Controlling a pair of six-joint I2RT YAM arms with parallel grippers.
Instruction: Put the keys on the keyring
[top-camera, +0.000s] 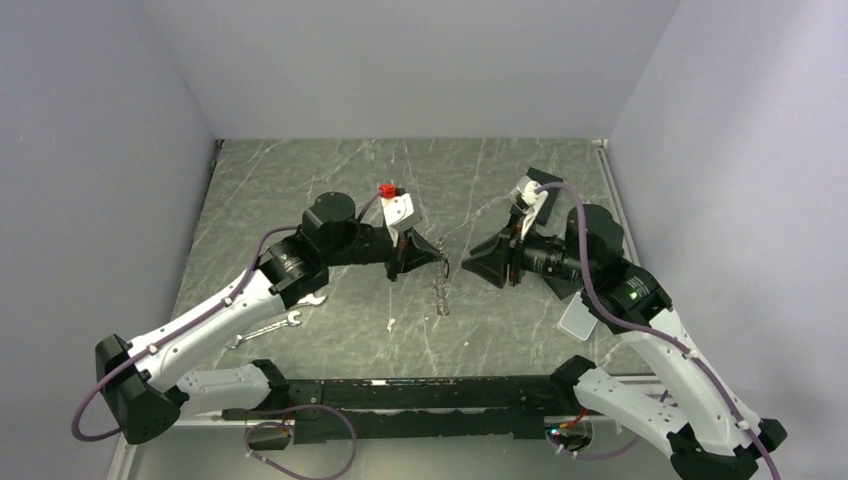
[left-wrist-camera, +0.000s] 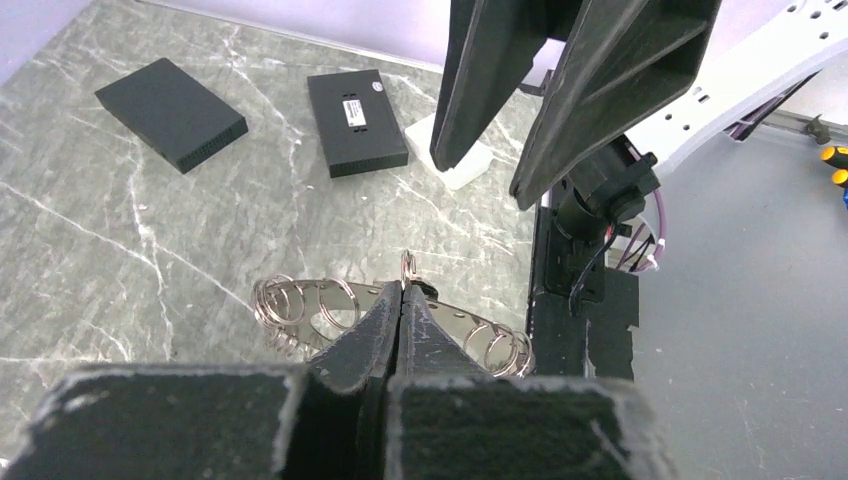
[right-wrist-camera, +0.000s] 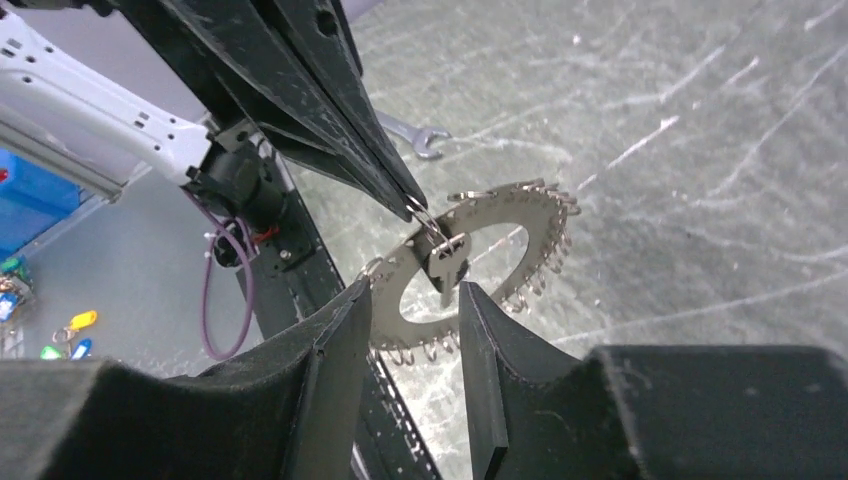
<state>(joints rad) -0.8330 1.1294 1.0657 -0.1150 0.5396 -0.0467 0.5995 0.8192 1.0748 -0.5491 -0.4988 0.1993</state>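
My left gripper (top-camera: 441, 258) is shut on a small split ring (left-wrist-camera: 408, 264) at the edge of the keyring (top-camera: 440, 298), which hangs from it above the table. The keyring (right-wrist-camera: 535, 210) is a flat silver toothed ring with many small split rings round its rim; in the left wrist view (left-wrist-camera: 450, 310) it shows edge-on below my left gripper (left-wrist-camera: 403, 290). A small silver key (right-wrist-camera: 445, 262) hangs from the pinched ring across the centre hole. My right gripper (right-wrist-camera: 412, 320) is open and empty, its fingers just short of the keyring, on either side of the key.
A wrench (top-camera: 265, 330) lies on the table under the left arm and shows in the right wrist view (right-wrist-camera: 415, 135). Two black boxes (left-wrist-camera: 170, 112) (left-wrist-camera: 355, 120) and a white block (left-wrist-camera: 460, 160) lie to the right. The black frame (top-camera: 420, 395) runs along the near edge.
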